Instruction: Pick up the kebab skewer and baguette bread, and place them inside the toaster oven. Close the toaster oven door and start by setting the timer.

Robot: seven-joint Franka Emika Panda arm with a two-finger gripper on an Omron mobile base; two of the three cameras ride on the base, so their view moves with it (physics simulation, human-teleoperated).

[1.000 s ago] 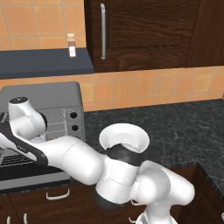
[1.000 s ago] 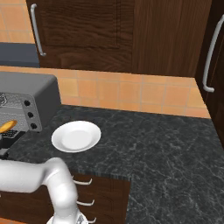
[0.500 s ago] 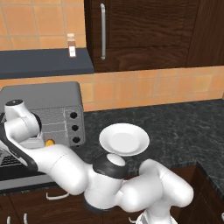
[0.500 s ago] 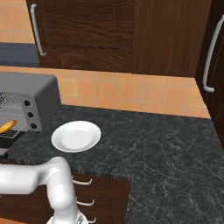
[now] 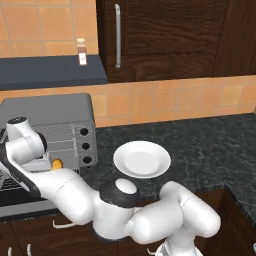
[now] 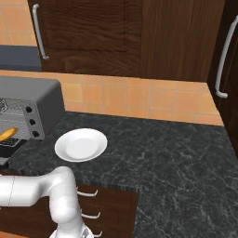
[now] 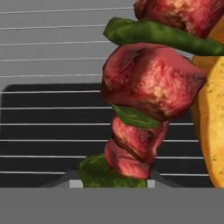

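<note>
White arm reaches into toaster oven (image 5: 60, 127).

Toaster oven (image 5: 55, 117) sits at the left of the worktop (image 5: 200, 145), plate (image 5: 142, 159) just right of it, apart. Baguette bread (image 6: 8, 134) lies on the rack (image 7: 48, 122) inside the oven; in the hand view the kebab skewer (image 7: 146, 92) stands over that rack, baguette at its right. A bottle (image 5: 81, 52) is on the shelf (image 5: 50, 71) above the oven.
</note>
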